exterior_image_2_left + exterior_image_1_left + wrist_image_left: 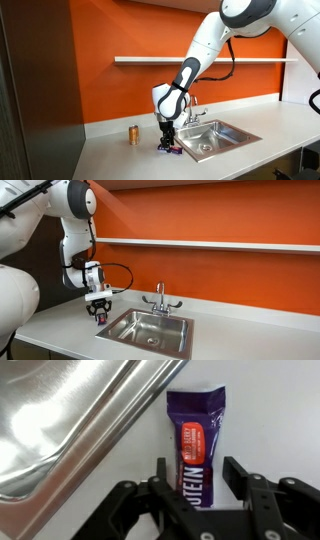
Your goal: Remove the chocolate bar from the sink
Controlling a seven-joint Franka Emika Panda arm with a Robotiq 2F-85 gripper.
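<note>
The chocolate bar (195, 440) is a thin flat bar in a purple wrapper with a red label. It lies on the white counter just outside the rim of the steel sink (80, 420). My gripper (198, 478) is open, with one finger on each side of the bar's near end and a gap showing at one side. In both exterior views the gripper (98, 308) (167, 138) points straight down at the counter beside the sink (172, 330) (228, 133), with the bar (100, 321) (169, 149) under it.
A chrome two-handled faucet (160, 301) (193, 107) stands behind the basin. A small orange-brown cylinder (133, 134) stands on the counter away from the sink. A shelf (210, 245) runs along the orange wall. The counter's front edge is well away from the gripper.
</note>
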